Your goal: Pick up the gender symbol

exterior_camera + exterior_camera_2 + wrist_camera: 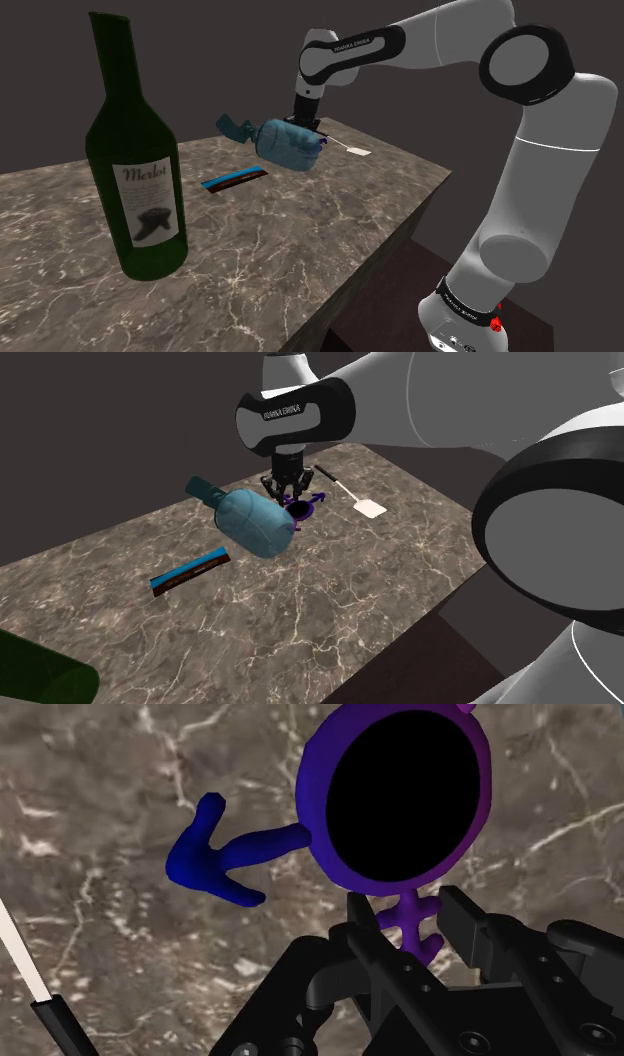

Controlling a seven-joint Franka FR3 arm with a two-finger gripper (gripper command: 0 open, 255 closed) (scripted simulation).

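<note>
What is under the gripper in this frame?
The purple-and-blue gender symbol lies flat on the marble counter, its crossed stem between the open fingers. The stem's end is covered by the gripper.

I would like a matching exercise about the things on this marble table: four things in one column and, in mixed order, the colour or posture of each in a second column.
Things:
1. bottle
2. flask
3. spatula
4. symbol

Descriptions:
a. light blue, lying on its side
b. purple and blue
c. dark green, standing upright
d. white blade, black handle

Pairs: 1-c, 2-a, 3-d, 4-b
</note>
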